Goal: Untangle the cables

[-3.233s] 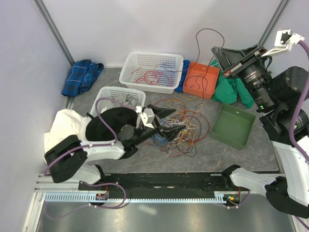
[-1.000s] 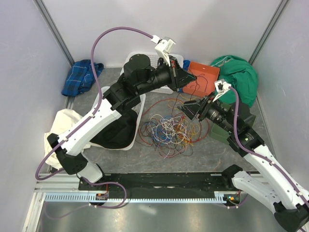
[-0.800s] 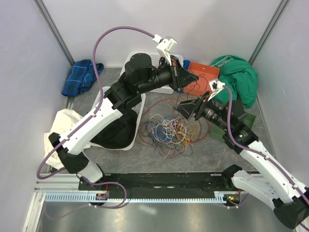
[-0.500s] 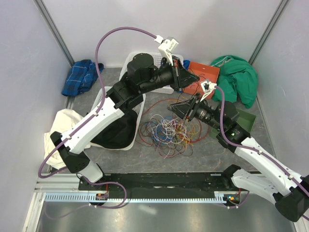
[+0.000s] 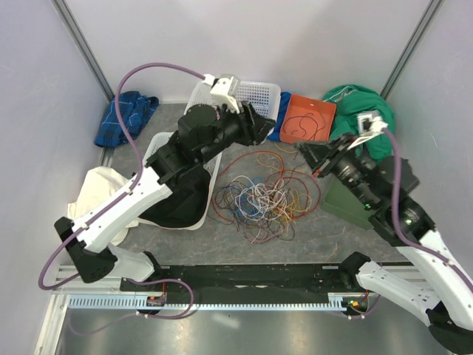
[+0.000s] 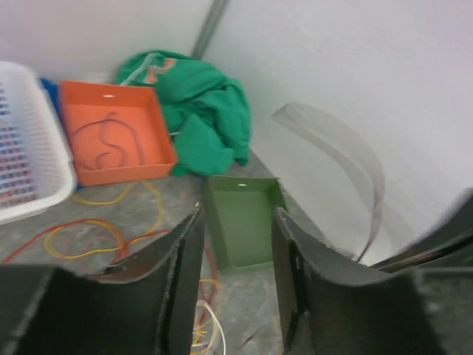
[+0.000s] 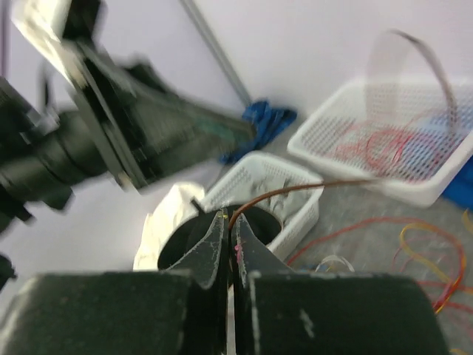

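Note:
The cables (image 5: 262, 196) lie as a loose many-coloured tangle on the grey floor between my arms. My right gripper (image 5: 304, 150) hangs above the tangle's right edge. In the right wrist view it (image 7: 229, 218) is shut on a thin brown cable (image 7: 310, 188) that runs off to the right. My left gripper (image 5: 264, 126) is raised beside the back white basket. In the left wrist view it (image 6: 238, 222) is open and empty, with floor and the green tray behind it. Red and yellow strands (image 6: 89, 229) lie below it.
A white basket (image 5: 240, 92) holding red cables stands at the back. An orange tray (image 5: 310, 127) holds one cable. A green tray (image 5: 341, 203) and a green cloth (image 5: 358, 107) are on the right. A white basket with black cloth (image 5: 181, 185), a white cloth (image 5: 92, 200) and a blue plaid cloth (image 5: 129, 115) are on the left.
My right gripper has drawn back to the right from above the tangle, still shut on the thin cable. My left gripper has pulled back left, away from the orange tray.

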Robot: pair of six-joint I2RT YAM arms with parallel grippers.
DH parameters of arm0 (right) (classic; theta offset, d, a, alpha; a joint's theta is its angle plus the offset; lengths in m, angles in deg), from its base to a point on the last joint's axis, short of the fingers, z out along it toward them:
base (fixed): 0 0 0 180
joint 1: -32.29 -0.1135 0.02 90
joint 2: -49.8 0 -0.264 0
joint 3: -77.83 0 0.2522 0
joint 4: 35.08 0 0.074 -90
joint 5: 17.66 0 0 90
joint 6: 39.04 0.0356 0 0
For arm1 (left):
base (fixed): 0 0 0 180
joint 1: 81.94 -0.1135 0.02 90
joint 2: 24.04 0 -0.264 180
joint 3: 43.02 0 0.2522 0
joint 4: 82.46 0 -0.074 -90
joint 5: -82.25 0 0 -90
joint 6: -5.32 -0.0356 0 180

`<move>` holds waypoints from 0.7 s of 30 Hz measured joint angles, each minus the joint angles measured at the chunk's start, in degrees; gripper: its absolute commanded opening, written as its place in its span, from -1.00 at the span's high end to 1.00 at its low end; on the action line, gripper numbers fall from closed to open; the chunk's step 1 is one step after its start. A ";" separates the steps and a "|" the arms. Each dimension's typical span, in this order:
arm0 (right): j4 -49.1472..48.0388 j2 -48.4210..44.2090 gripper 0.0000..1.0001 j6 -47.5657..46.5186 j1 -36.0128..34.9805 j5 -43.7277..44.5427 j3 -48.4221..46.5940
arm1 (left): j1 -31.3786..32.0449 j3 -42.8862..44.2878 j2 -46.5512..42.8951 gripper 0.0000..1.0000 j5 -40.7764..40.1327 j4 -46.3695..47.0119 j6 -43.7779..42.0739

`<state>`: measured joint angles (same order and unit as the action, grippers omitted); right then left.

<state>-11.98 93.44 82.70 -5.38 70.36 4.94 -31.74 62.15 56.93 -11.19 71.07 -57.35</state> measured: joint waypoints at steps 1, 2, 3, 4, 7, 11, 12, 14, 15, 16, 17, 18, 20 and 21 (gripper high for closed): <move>1.92 0.24 1.00 -0.83 0.00 1.53 -3.02 | -0.15 -1.95 -1.27 -0.41 -1.31 0.85 -0.02; 4.04 0.83 1.00 -1.70 0.00 3.21 -6.54 | -0.37 -4.13 -2.71 -0.56 -2.67 1.40 -0.04; 5.27 1.20 1.00 -2.32 0.00 4.46 -8.98 | -0.48 -6.54 -4.04 -0.99 -4.17 2.71 -0.17; 7.06 1.64 1.00 -2.99 0.00 5.99 -11.76 | -0.61 -8.81 -5.33 -0.99 -5.51 3.72 -0.20; 11.58 3.39 1.00 -4.66 0.00 10.49 -18.88 | -0.72 -15.78 -9.09 -0.99 -9.29 7.06 0.07; 17.22 6.54 1.00 -6.60 0.00 16.87 -26.27 | -0.74 -24.70 -14.14 -0.99 -13.18 11.78 0.33; 18.38 7.37 1.00 -7.06 0.00 18.80 -27.98 | -0.74 -27.87 -15.85 -0.99 -14.29 13.99 0.72; 20.24 8.70 1.00 -7.78 0.00 21.99 -30.84 | -0.74 -33.03 -18.58 -0.99 -15.67 17.16 1.77; 20.90 9.33 1.00 -8.11 0.00 23.71 -32.26 | -0.74 -35.58 -19.76 -0.99 -15.85 19.06 2.21; 21.38 9.81 1.00 -8.31 0.00 24.85 -33.24 | -0.87 -38.88 -21.03 -0.99 -15.80 21.84 2.80; 21.73 10.23 1.00 -8.48 0.00 25.75 -33.90 | -0.90 -41.66 -21.86 -0.99 -15.65 24.17 3.34; 21.92 10.40 1.00 -8.59 0.00 26.34 -34.25 | -0.92 -44.24 -22.27 -0.99 -14.75 26.93 3.82; 22.47 10.67 1.00 -8.55 0.00 26.58 -34.58 | -0.98 -48.81 -21.94 -0.99 -11.65 32.72 4.33; 22.67 10.82 1.00 -8.48 0.00 26.56 -34.58 | -0.92 -50.77 -21.00 -0.99 -9.18 36.13 4.35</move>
<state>10.69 104.26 74.22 -5.38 96.91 -29.64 -32.66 11.38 35.92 -20.37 107.20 -53.00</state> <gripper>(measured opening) 0.011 0.993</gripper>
